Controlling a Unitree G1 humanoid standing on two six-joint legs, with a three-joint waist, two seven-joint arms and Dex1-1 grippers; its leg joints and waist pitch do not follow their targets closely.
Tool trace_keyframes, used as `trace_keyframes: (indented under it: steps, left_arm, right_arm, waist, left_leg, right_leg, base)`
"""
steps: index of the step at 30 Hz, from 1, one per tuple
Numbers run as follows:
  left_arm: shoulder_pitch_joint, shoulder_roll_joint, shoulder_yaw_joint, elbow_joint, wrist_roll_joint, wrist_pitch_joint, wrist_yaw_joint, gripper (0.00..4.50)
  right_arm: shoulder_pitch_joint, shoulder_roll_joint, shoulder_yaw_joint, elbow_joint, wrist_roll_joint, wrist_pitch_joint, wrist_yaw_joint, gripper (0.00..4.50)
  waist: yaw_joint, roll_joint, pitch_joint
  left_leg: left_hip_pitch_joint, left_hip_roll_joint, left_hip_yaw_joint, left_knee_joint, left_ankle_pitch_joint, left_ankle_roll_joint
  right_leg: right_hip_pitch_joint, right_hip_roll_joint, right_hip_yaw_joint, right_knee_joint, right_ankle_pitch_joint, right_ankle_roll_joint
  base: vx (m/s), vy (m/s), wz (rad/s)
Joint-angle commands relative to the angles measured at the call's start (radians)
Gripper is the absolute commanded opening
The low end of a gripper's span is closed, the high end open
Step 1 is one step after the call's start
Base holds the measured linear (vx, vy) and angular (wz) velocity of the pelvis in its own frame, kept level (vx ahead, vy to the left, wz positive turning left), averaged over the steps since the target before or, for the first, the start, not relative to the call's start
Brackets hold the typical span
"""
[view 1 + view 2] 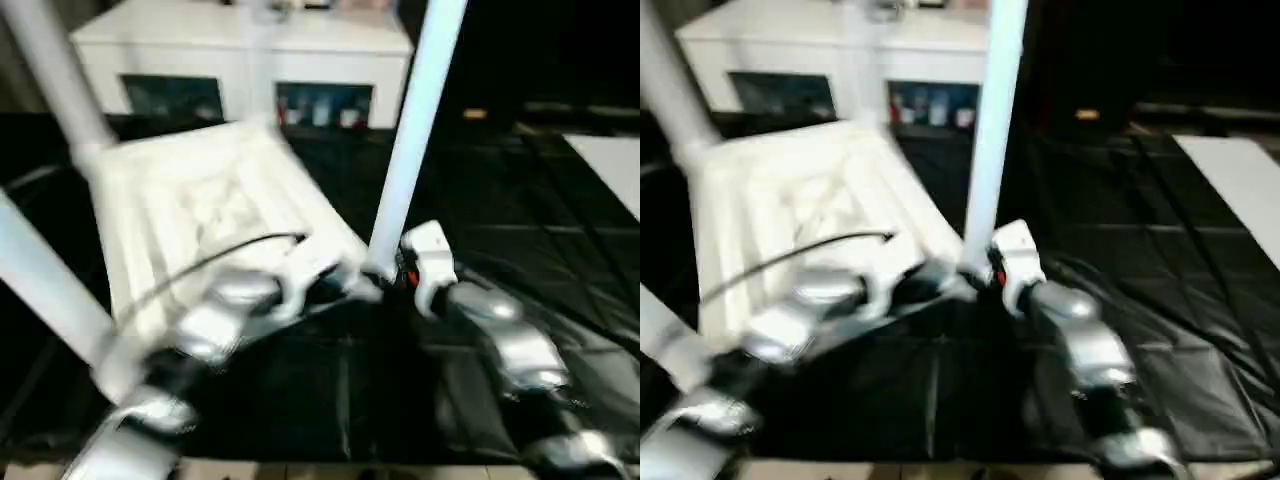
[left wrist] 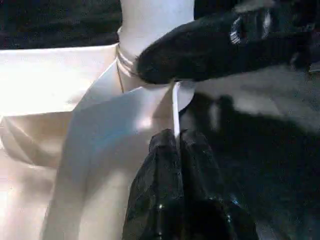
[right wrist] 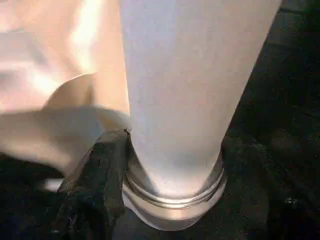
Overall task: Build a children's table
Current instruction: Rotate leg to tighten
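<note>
Three legs (image 1: 415, 130) cropped; tabletop (image 1: 200, 210) blurred.

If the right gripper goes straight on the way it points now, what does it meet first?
Probably the leg standing in the corner socket of the tabletop. The right gripper points at the leg's base, with a finger already beside it. Contact cannot be judged.

no readable text, labels, numbers or signs
</note>
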Motion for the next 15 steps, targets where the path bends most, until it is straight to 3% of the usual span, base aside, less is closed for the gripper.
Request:
trace_keyframes:
  steps: [1,4,6,7,12,14,15]
  left_arm:
    - [-0.056,-0.107,-0.001,0.035,-0.013,0.002,0.088,0.0]
    - [-0.059,-0.151,-0.006,0.055,0.01,-0.014,0.123,0.0]
    - [-0.058,-0.15,-0.007,0.055,0.013,-0.02,0.123,0.0]
    - [-0.055,-0.141,-0.012,0.055,0.025,-0.053,0.121,0.0]
    - [-0.062,-0.096,-0.017,0.071,0.038,-0.13,0.088,0.0]
    - [-0.064,-0.097,-0.015,0.078,0.04,-0.138,0.087,0.0]
    - [-0.066,-0.093,-0.022,0.09,0.047,-0.166,0.067,0.0]
  right_arm:
    - [-0.033,0.065,-0.029,0.114,-0.065,0.013,-0.193,2.56]
    - [-0.052,0.113,0.02,0.143,-0.097,-0.02,-0.197,2.56]
    - [-0.051,0.116,0.021,0.139,-0.091,-0.028,-0.186,2.56]
    - [-0.044,0.133,0.02,0.117,-0.054,-0.072,-0.123,3.07]
    - [-0.012,0.066,0.011,0.006,-0.062,-0.123,-0.096,3.44]
    - [-0.01,0.061,0.002,0.0,-0.059,-0.122,-0.097,3.52]
    - [0.012,0.01,-0.015,-0.05,-0.075,-0.122,-0.1,3.67]
  waist:
    - [0.006,-0.008,-0.062]
    - [0.008,-0.003,-0.066]
    - [0.007,-0.005,-0.068]
    - [0.009,-0.004,-0.069]
    - [0.025,-0.005,-0.074]
    - [0.028,-0.005,-0.072]
    - [0.034,-0.007,-0.072]
  left_leg:
    - [0.002,-0.001,0.0,-0.077,-0.338,0.021]
    - [0.002,0.0,-0.002,-0.08,-0.331,0.02]
    - [-0.001,0.001,-0.002,-0.08,-0.324,0.023]
    - [-0.001,0.001,-0.001,-0.081,-0.323,0.031]
    - [-0.003,0.005,0.006,-0.078,-0.235,0.056]
    - [-0.001,0.006,0.008,-0.078,-0.24,0.06]
    - [0.001,0.006,0.009,-0.078,-0.234,0.061]
  right_leg:
    - [0.037,-0.03,0.016,-0.095,-0.54,-0.109]
    - [0.044,-0.03,0.017,-0.087,-0.482,-0.126]
    - [0.047,-0.03,0.019,-0.082,-0.453,-0.135]
    - [0.048,-0.031,0.021,-0.081,-0.433,-0.141]
    - [0.057,-0.032,0.03,-0.063,-0.286,-0.193]
    - [0.056,-0.031,0.03,-0.064,-0.285,-0.198]
    - [0.058,-0.032,0.031,-0.063,-0.287,-0.199]
  base:
    - [0.0,0.0,0.0]
    - [0.0,0.0,0.0]
    - [0.0,0.0,0.0]
    - [0.0,0.0,0.0]
    - [0.0,0.0,0.0]
    - [0.0,0.0,0.0]
    - [0.0,0.0,0.0]
